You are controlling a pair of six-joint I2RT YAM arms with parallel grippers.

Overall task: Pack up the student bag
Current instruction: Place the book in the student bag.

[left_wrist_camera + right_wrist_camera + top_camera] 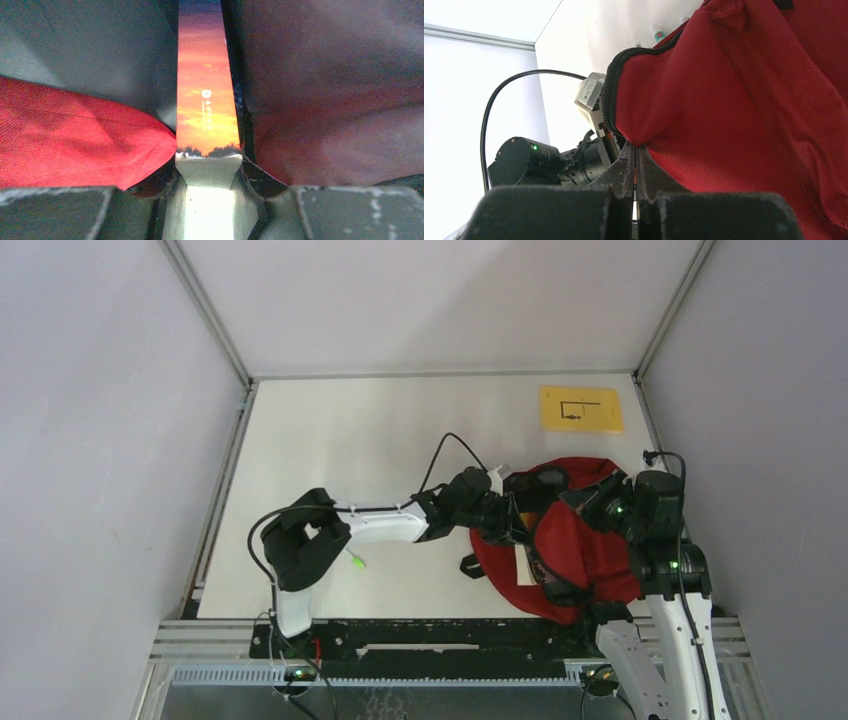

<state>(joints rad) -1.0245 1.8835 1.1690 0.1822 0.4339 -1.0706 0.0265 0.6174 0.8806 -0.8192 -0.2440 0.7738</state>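
Note:
The student bag (585,550), a red backpack with black trim, lies at the right of the table. My left gripper (507,522) reaches into its opening. In the left wrist view the gripper (209,167) holds a thin book (205,90) with a sunset cover, edge-on, and a jaw hugs each side of it. Red fabric (75,135) bulges on the left and the dark inside of the bag fills the right. My right gripper (590,505) (634,150) is shut on a fold of the bag (734,100) beside the black zipper (608,95), lifting the flap.
A yellow card (580,408) lies at the back right of the white table (380,440). A small green item (357,560) sits near the left arm's base. The left arm's wrist (524,160) is close beside the right gripper. Grey walls enclose the table.

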